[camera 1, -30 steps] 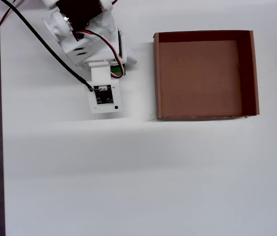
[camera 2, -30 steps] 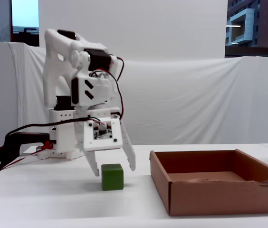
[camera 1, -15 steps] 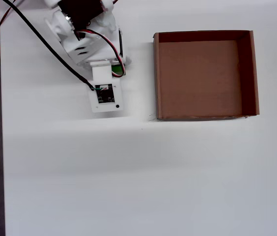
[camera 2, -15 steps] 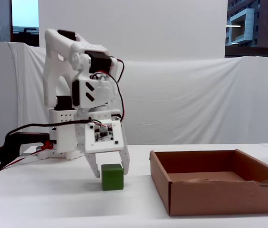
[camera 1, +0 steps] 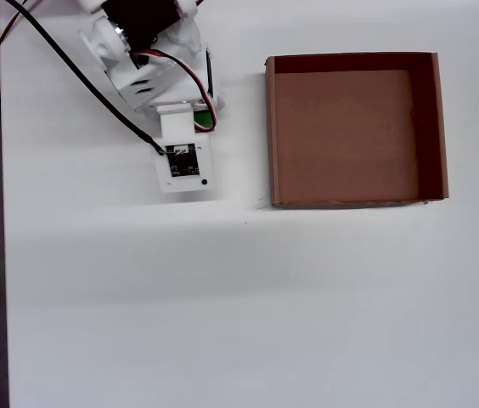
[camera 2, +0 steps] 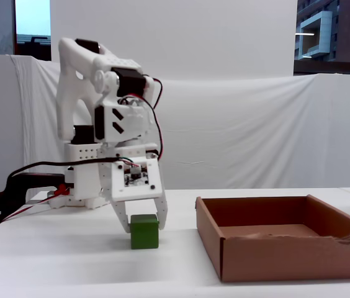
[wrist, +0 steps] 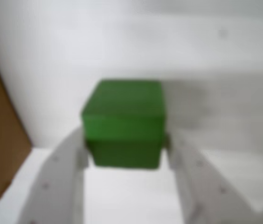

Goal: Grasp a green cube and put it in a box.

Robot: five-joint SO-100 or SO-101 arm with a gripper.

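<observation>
The green cube (wrist: 123,122) sits on the white table between my gripper's (wrist: 124,145) two white fingers, which press against its left and right sides. In the fixed view the cube (camera 2: 144,232) rests on the table with the gripper (camera 2: 143,226) low around it. In the overhead view only a green sliver of the cube (camera 1: 205,121) shows beside the arm, and the fingers are hidden under the wrist. The brown cardboard box (camera 1: 271,136) lies open and empty to the right; its wall shows at the left edge of the wrist view (wrist: 1,130).
The arm's wrist, motors and black and red cables (camera 1: 70,68) fill the table's upper left corner in the overhead view. The box (camera 2: 287,257) stands a short way right of the cube in the fixed view. A white cloth backdrop (camera 2: 255,136) hangs behind the table.
</observation>
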